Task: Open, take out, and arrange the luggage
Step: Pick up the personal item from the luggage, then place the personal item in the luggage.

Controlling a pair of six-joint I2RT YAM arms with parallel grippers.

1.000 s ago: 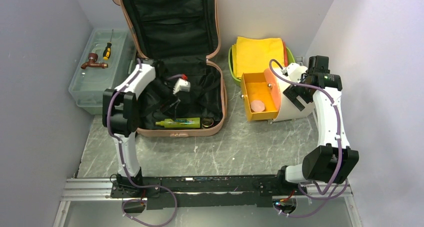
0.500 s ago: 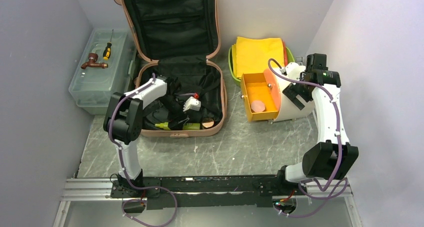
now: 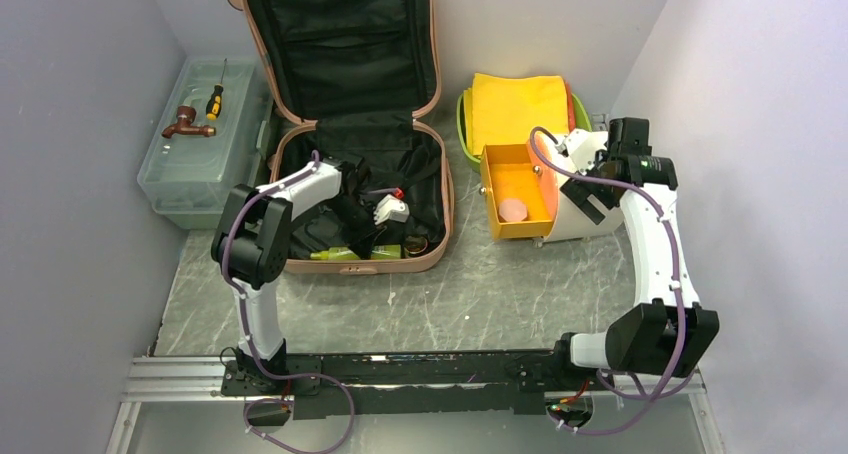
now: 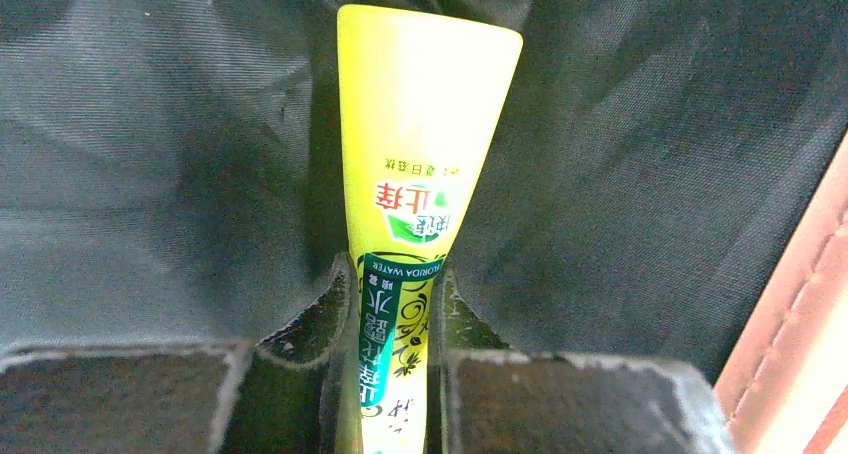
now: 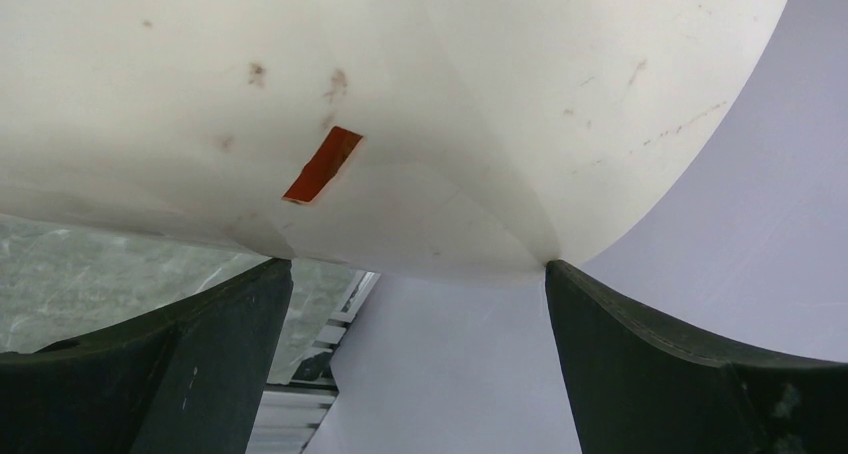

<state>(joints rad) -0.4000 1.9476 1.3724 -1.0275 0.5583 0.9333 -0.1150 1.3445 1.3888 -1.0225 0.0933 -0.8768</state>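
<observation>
At the far left sits a translucent toolbox [image 3: 195, 169]. Next to it, the pink luggage [image 3: 340, 44] lies open on the tabletop [image 3: 450, 304], its lid propped against the back wall. The left gripper [image 4: 395, 304] reaches into the luggage's lower half and is clenched on a yellow-green tube [image 4: 415, 164] lying on the black lining. Further right, an orange drawer [image 3: 500, 164] is pulled out of a white drawer unit [image 5: 450, 94]. The right gripper [image 5: 420, 304] hangs spread wide beside the unit's curved shell, grasping nothing.
</observation>
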